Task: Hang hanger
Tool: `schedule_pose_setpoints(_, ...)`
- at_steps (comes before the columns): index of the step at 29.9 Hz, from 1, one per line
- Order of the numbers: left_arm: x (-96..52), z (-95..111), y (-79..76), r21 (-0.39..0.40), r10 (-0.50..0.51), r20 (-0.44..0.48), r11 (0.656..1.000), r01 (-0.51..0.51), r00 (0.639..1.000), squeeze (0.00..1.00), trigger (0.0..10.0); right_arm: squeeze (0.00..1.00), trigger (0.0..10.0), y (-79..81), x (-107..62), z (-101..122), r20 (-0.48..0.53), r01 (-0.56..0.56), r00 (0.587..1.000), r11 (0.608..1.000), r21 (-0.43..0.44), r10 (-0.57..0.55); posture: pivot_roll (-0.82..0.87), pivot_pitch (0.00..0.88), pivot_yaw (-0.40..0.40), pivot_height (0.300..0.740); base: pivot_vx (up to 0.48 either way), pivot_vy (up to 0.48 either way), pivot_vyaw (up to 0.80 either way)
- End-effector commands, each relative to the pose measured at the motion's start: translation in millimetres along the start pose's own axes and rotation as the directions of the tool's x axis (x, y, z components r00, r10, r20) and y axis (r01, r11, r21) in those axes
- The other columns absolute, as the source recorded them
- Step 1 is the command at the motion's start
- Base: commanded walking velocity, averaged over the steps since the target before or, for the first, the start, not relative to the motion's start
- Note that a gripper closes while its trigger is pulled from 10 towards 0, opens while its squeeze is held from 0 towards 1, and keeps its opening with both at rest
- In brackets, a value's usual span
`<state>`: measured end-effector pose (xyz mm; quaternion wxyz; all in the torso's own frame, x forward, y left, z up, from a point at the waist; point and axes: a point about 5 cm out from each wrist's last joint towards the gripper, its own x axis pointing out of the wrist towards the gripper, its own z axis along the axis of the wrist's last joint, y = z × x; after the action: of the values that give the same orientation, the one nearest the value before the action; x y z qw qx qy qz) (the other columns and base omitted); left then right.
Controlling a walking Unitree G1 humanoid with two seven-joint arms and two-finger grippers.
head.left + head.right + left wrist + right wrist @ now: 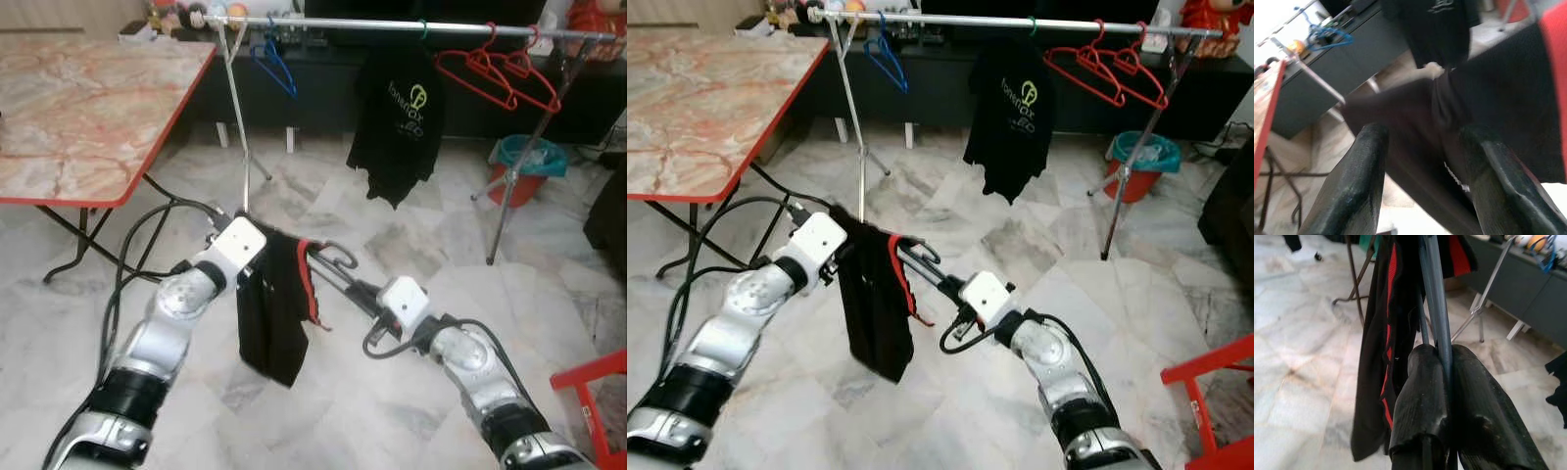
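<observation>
A grey hanger (338, 258) carrying a black garment with red trim (274, 313) hangs low between my two arms, well in front of the clothes rail (392, 24). My right gripper (333, 276) is shut on the hanger's bar (1436, 308), just below the hook. My left gripper (263, 257) reaches in from the other side. Its fingers (1364, 181) stand apart with the black cloth (1449, 122) lying between them. The cloth hides most of the hanger's frame.
On the rail hang a black T-shirt (397, 117), two red hangers (500, 73) and a blue hanger (274, 59). A marble-topped folding table (88, 117) stands at left. A red bucket (524, 176) and a rack leg (509, 196) are at right, and red furniture (598, 387) is at near right.
</observation>
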<state>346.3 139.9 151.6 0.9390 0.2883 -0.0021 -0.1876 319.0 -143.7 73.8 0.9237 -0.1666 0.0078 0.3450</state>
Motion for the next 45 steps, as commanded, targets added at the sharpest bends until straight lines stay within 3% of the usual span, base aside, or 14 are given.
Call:
schedule_pose_setpoints(1, 2.5, -5.6, 0.2, 0.007, 0.035, -0.053, 0.999, -0.035, 0.998, 0.00, 10.0, 0.00, 0.0, -6.4, 4.5, 16.3, 0.093, 0.023, 0.995, 1.000, -0.002, -0.022, 0.08, 0.045, -0.014, 0.740, 0.000, 0.000, 0.00)
schedule_pose_setpoints(4, 5.5, -6.6, -5.6, -0.002, 0.047, -0.071, 0.999, -0.047, 0.996, 0.00, 10.0, 0.00, 0.0, -7.8, 4.7, 20.3, 0.117, 0.026, 0.993, 1.000, -0.001, -0.026, 0.08, 0.035, -0.018, 0.740, 0.000, 0.000, 0.00)
schedule_pose_setpoints(5, 7.4, -7.2, -10.1, -0.020, 0.052, -0.083, 0.998, -0.053, 0.995, 0.24, 10.0, 0.00, 0.0, -7.4, 5.3, 23.3, 0.135, 0.014, 0.991, 1.000, 0.009, -0.015, 0.07, 0.015, -0.021, 0.740, 0.000, 0.000, 0.00)
schedule_pose_setpoints(6, 8.7, -7.5, -13.3, -0.033, 0.054, -0.092, 0.998, -0.057, 0.994, 0.24, 10.0, 0.00, 0.0, -7.1, 5.7, 25.3, 0.148, 0.004, 0.989, 1.000, 0.016, -0.007, 0.07, 0.015, -0.021, 0.740, 0.000, 0.000, 0.00)
schedule_pose_setpoints(7, 12.1, -6.9, -16.5, -0.076, 0.079, -0.111, 0.993, -0.088, 0.991, 1.00, 10.0, 0.00, 0.0, -7.2, 6.4, 30.7, 0.176, -0.010, 0.984, 1.000, 0.024, 0.006, 0.07, 0.006, -0.025, 0.740, 0.000, 0.000, 0.00)
schedule_pose_setpoints(17, 23.0, 13.9, -35.9, -0.137, 0.062, -0.073, 0.988, -0.072, 0.995, 1.00, 10.0, 0.00, 0.0, -8.6, 7.3, 39.5, 0.207, -0.070, 0.976, 0.997, 0.026, 0.063, 0.06, 0.000, -0.043, 0.740, 0.000, 0.000, 0.00)
schedule_pose_setpoints(35, 23.0, 34.3, -50.5, -0.215, -0.010, -0.072, 0.977, -0.005, 0.997, 1.00, 10.0, 0.00, 0.0, -11.5, 11.1, 37.5, 0.174, -0.055, 0.983, 0.998, 0.037, 0.048, 0.07, 0.000, -0.043, 0.740, 0.000, 0.000, 0.00)
schedule_pose_setpoints(38, 22.4, 41.0, -53.6, -0.232, -0.046, -0.055, 0.972, 0.032, 0.997, 1.00, 10.0, 0.00, 0.0, -11.4, 11.7, 36.3, 0.166, -0.053, 0.985, 0.998, 0.037, 0.046, 0.07, 0.000, -0.042, 0.740, 0.000, 0.000, 0.00)
schedule_pose_setpoints(43, 19.1, 48.0, -68.8, -0.202, -0.203, -0.036, 0.960, 0.192, 0.979, 0.98, 10.0, 0.00, 0.0, -12.4, 12.6, 34.5, 0.153, -0.042, 0.988, 0.998, 0.043, 0.035, 0.07, 0.000, -0.045, 0.740, 0.000, 0.000, 0.00)
schedule_pose_setpoints(44, 16.8, 46.1, -75.4, -0.174, -0.253, -0.050, 0.955, 0.241, 0.966, 0.00, 10.0, 0.00, 0.0, -12.5, 13.3, 34.3, 0.150, -0.040, 0.988, 0.998, 0.047, 0.033, 0.07, 0.000, -0.045, 0.740, 0.000, 0.000, 0.00)
schedule_pose_setpoints(45, 16.2, 44.5, -77.1, -0.175, -0.260, -0.062, 0.953, 0.246, 0.964, 0.00, 10.0, 0.00, 0.0, -12.4, 13.6, 34.1, 0.149, -0.040, 0.988, 0.998, 0.049, 0.033, 0.07, 0.000, -0.045, 0.740, 0.000, 0.000, 0.00)
